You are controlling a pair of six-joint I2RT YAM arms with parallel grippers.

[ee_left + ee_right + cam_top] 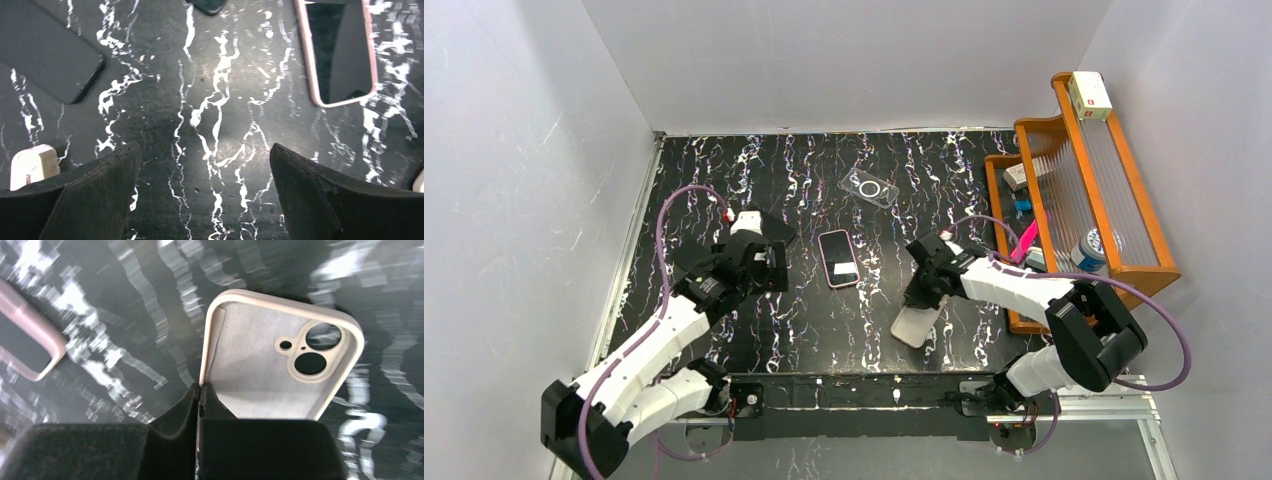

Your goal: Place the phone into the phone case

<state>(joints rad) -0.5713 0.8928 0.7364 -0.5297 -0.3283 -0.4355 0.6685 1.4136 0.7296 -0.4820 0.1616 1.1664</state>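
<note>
A pink-edged phone (838, 258) lies screen up at the middle of the black marbled table; it also shows in the left wrist view (340, 50) and at the left edge of the right wrist view (25, 345). My right gripper (921, 296) is shut on the side wall of a beige phone case (270, 360), which is open side up with its camera cutout away from me; the case (918, 325) sits right of the phone, near the front edge. My left gripper (205, 190) is open and empty, well above bare table left of the phone.
A clear phone case (869, 187) lies at the back of the table. A dark phone (45, 50) lies left of my left gripper. An orange wooden rack (1074, 190) with small items stands at the right. A white block (32, 164) sits by the left finger.
</note>
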